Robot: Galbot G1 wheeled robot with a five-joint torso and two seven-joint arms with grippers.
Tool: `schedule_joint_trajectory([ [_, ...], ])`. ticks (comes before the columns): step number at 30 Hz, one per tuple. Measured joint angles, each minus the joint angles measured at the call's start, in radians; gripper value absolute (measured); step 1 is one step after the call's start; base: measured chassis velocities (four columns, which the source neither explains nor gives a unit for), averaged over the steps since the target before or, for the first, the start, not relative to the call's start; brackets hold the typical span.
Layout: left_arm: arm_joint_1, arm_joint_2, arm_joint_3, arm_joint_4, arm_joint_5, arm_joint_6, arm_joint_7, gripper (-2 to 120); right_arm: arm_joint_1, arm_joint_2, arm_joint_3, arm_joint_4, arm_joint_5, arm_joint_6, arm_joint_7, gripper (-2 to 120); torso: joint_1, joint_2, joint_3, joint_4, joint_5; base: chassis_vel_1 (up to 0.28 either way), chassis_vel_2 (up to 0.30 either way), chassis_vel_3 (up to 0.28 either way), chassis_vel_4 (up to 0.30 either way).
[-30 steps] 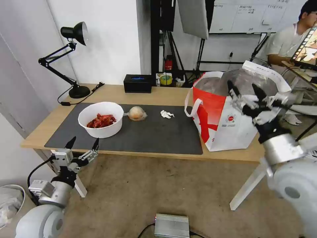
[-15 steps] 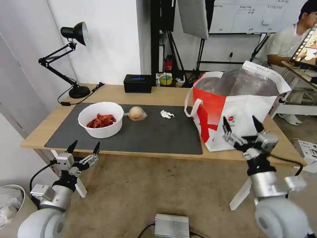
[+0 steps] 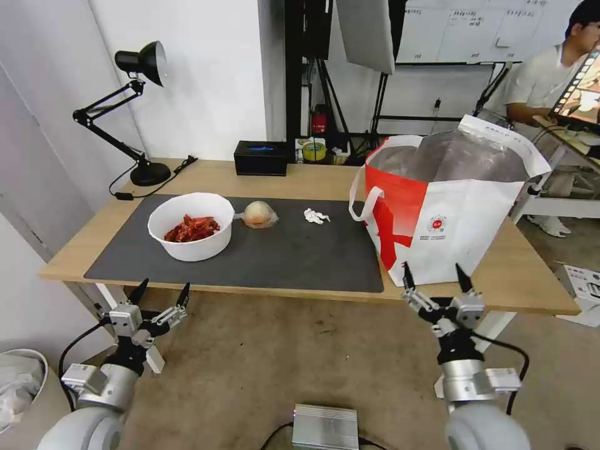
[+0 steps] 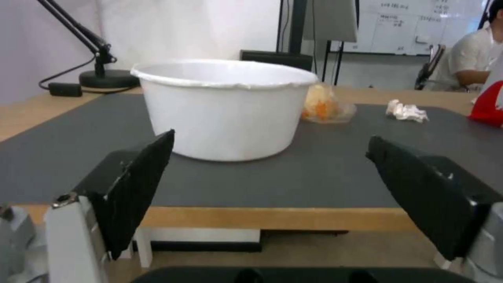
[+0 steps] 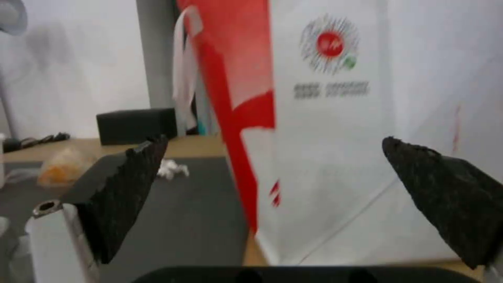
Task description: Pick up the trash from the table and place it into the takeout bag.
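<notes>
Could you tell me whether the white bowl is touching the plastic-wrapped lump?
Touching. The head view shows the loose end of the lump's plastic wrap against the side of the white bowl.

The table (image 3: 300, 181) was pale wood with a smooth top, and the mat (image 3: 300, 256) on it looked matt, dark grey. On the mat, the bowl (image 3: 190, 226) was smooth white plastic, the lump (image 3: 259, 214) was wrapped in glossy clear film, and the tissue (image 3: 315, 216) was crumpled paper. Beside the mat, the bag (image 3: 447, 209) had a shiny foil lining. The gripper fingers (image 4: 137, 188) were matt black.
</notes>
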Motion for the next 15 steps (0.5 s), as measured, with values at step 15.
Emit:
schedule_joint_trajectory([
  [15, -0.007, -0.003, 0.000, 0.008, 0.030, -0.006, 0.008, 100, -0.024, 0.044, -0.039, -0.034, -0.071, 0.023, -0.009, 100, 0.000, 0.000, 0.000, 0.0001, 0.0001, 0.000, 0.000, 0.000, 0.000],
])
